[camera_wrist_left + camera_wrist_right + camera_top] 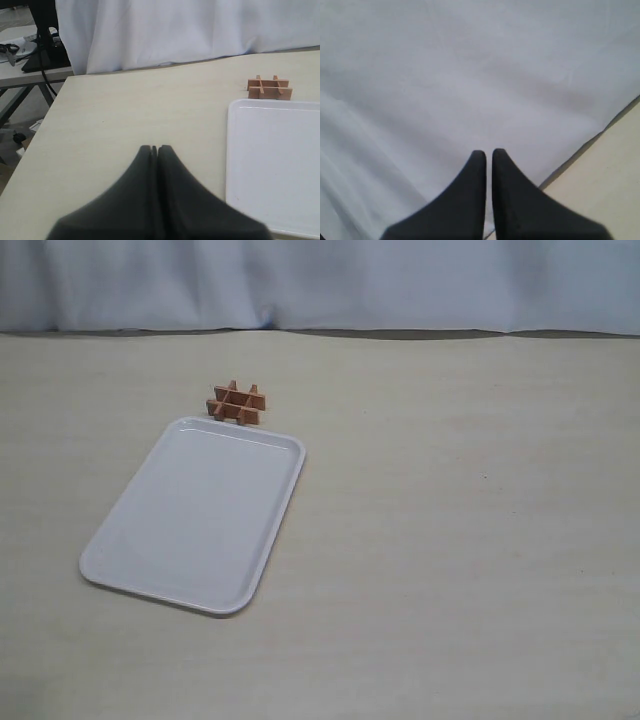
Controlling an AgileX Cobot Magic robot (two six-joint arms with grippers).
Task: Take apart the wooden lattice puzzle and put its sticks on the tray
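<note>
The wooden lattice puzzle (238,403) stands assembled on the table just beyond the far edge of the white tray (150,540). In the left wrist view the puzzle (269,88) lies past the tray's corner (235,150), well ahead of my left gripper (154,148), which is shut with nothing in it. My right gripper (489,152) is shut too, empty, and faces the white curtain; neither puzzle nor tray shows there. No loose sticks are visible. Neither gripper appears in the exterior view.
A white curtain (320,285) hangs along the table's far edge. In the left wrist view the table's side edge (35,145) drops off, with a desk, cables and a black stand (42,45) beyond it.
</note>
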